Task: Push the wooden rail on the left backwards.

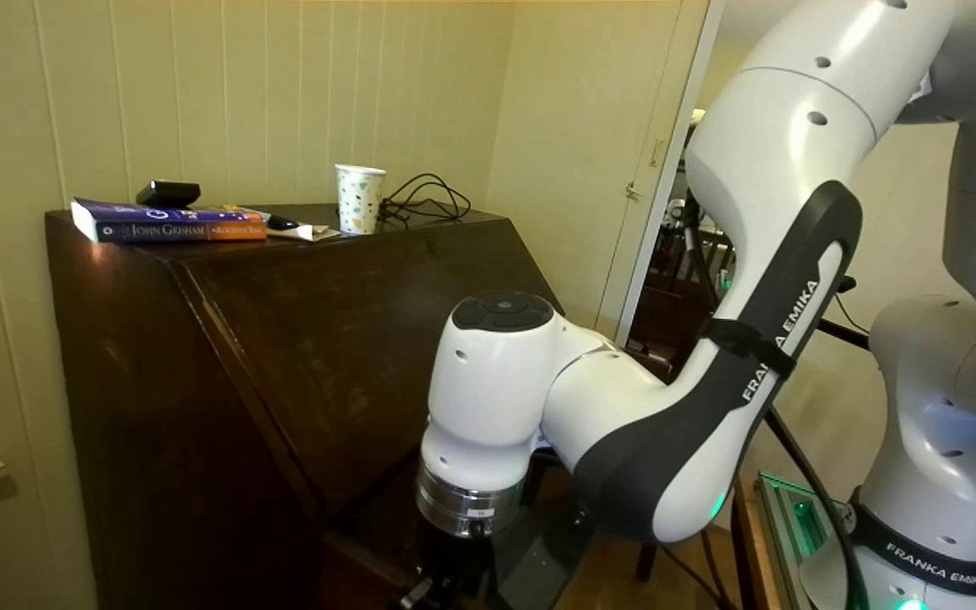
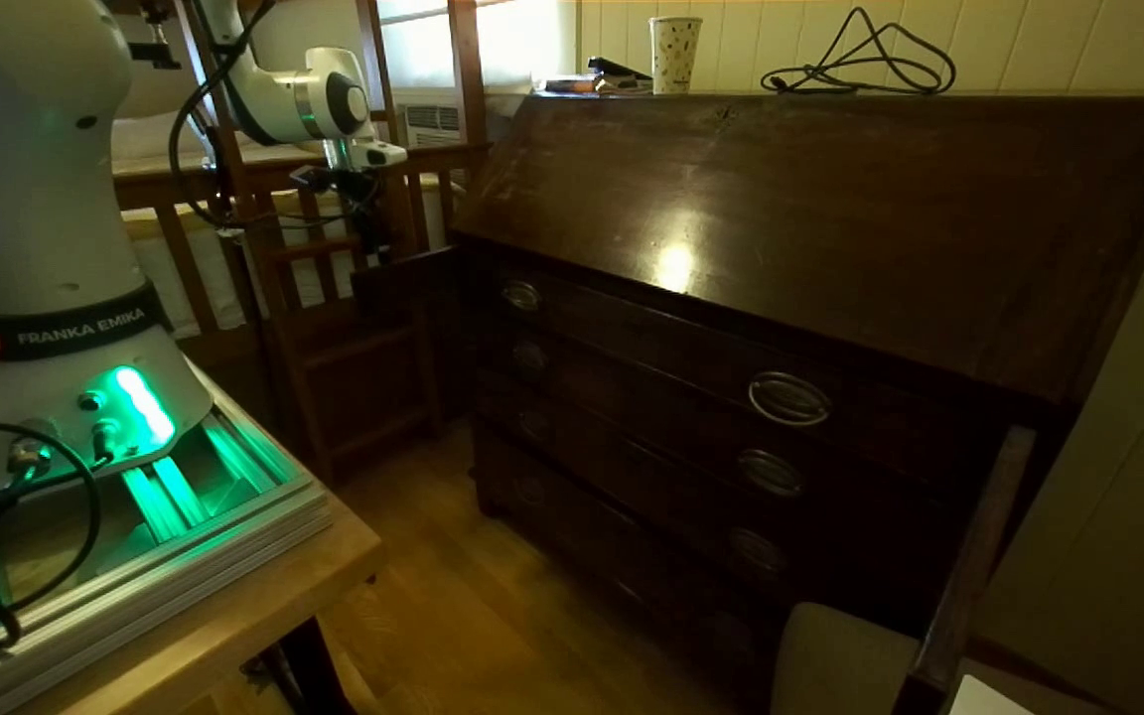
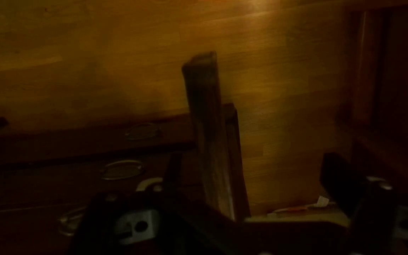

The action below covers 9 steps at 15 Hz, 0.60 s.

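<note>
At the lower left corner of the sloped lid, seen from the front, the wooden rail projects from the desk front, its end above the floor. The gripper is unclenched: fingers spread wide, grasping nothing. In the wrist view the rail shows between the fingers; contact cannot be determined. On the desk top, a paper cup stands near the front edge, and a book lies near the left edge.
</note>
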Each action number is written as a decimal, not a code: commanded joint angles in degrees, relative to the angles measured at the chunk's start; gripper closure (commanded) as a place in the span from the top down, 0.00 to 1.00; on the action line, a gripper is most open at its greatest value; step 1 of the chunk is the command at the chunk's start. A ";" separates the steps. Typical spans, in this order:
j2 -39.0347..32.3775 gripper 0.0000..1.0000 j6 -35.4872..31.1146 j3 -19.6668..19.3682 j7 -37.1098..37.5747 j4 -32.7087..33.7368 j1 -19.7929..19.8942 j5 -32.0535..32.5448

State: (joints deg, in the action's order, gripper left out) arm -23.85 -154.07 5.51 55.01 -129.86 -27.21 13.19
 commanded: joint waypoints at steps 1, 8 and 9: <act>4.40 1.00 -0.34 0.80 0.38 -6.85 -0.73 -1.28; 3.01 1.00 -4.93 0.22 2.40 -9.02 -2.59 0.29; 2.51 1.00 -5.61 0.05 2.37 -8.46 -2.91 0.44</act>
State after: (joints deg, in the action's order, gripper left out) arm -21.12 -157.26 6.28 56.23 -138.24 -28.88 13.21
